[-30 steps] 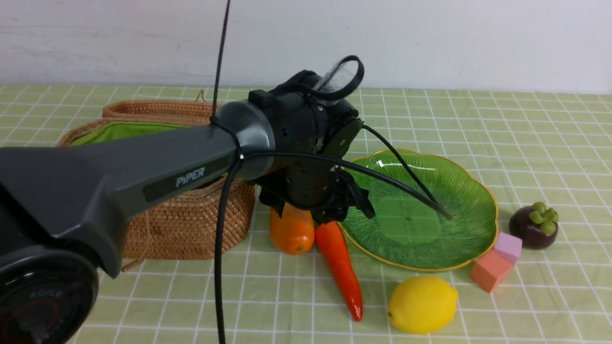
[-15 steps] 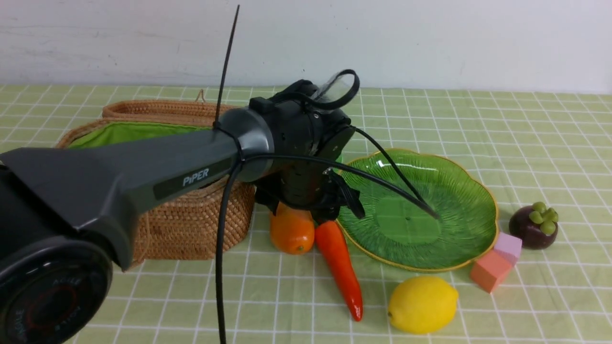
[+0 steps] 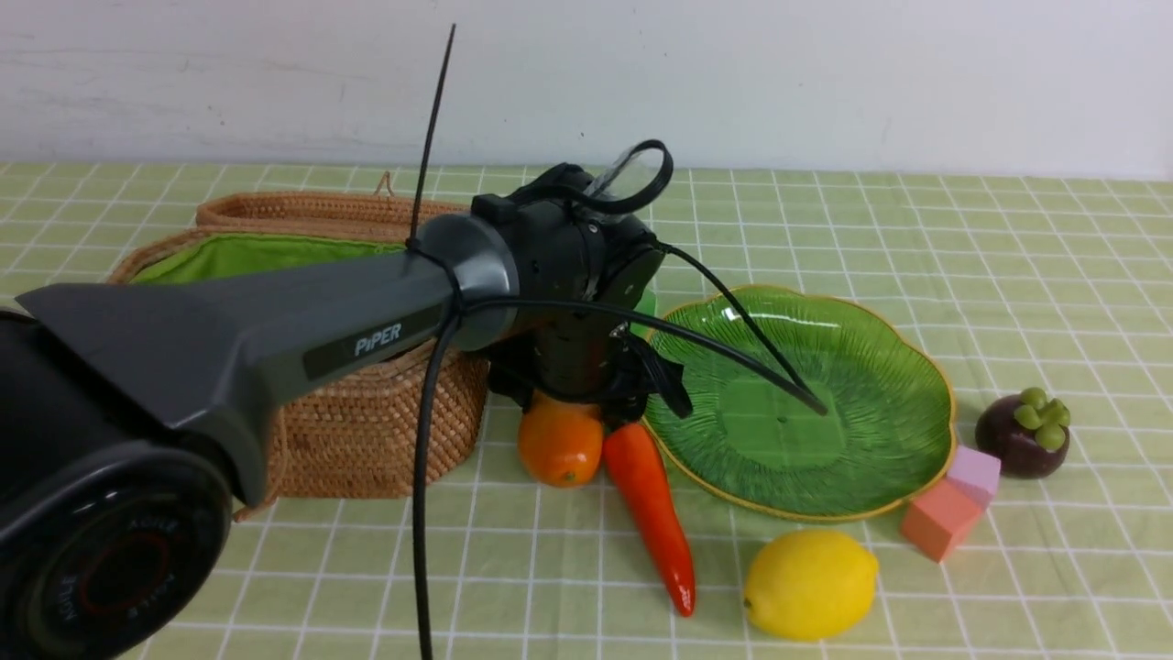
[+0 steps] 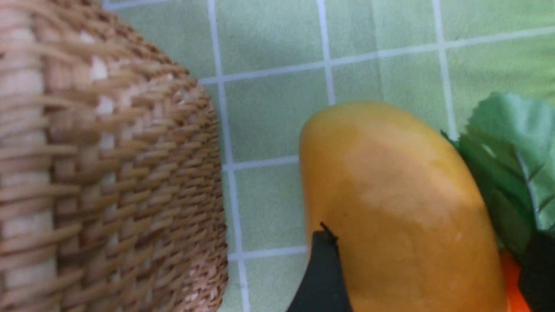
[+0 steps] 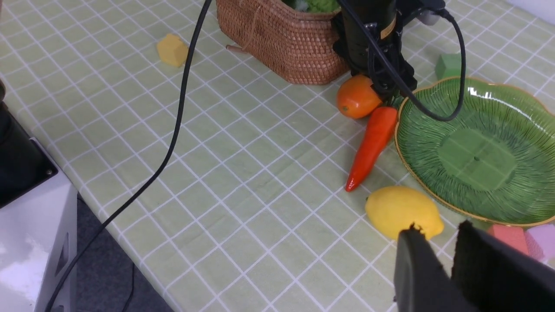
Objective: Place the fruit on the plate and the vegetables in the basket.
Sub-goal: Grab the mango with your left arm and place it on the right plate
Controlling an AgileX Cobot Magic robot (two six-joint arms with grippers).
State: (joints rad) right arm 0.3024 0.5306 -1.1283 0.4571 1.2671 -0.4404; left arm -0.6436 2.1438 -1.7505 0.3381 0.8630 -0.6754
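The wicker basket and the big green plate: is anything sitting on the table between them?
Yes. In the front view, the mango and the carrot lie between the basket and the plate.

An orange-yellow mango (image 3: 561, 447) and a red carrot (image 3: 652, 518) lie between the brown wicker basket (image 3: 385, 431) and the empty green glass plate (image 3: 797, 403), a yellow lemon (image 3: 811, 584) in front of the plate and a purple mangosteen (image 3: 1023, 434) toward its right.

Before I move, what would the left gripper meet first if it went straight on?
Most likely the mango, lined up between its open jaws; how much depth remains before contact is unclear.
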